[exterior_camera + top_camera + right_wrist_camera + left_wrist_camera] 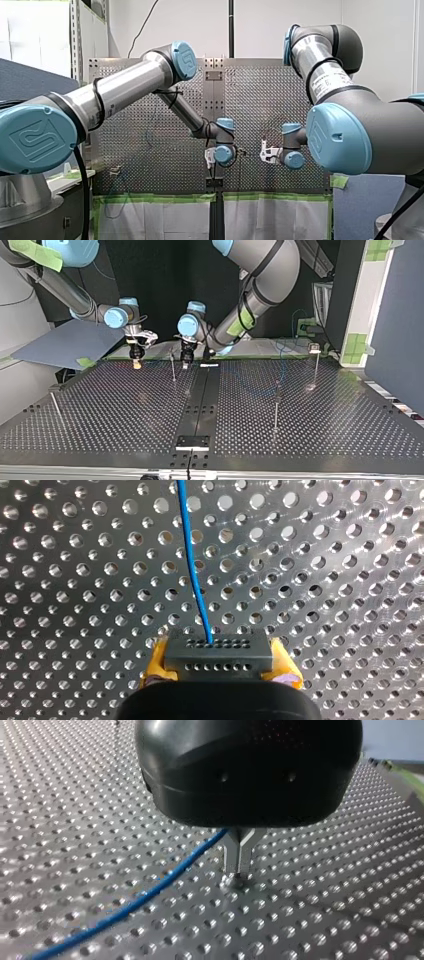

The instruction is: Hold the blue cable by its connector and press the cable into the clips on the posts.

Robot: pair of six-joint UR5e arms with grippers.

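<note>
Robotics lab. Two industrial arms, my left arm (125,85) and my right arm (330,65), are reaching toward an upright perforated metal panel (125,410) that is filling most of the scene. Thin steel posts (275,412) are sticking out horizontally from its hole grid. Green tape (160,198) is running along one panel edge, with more bits sticking on the side panels. Plain white walls (280,25) and a blue-grey partition (395,315) are closing the work cell in.
</note>
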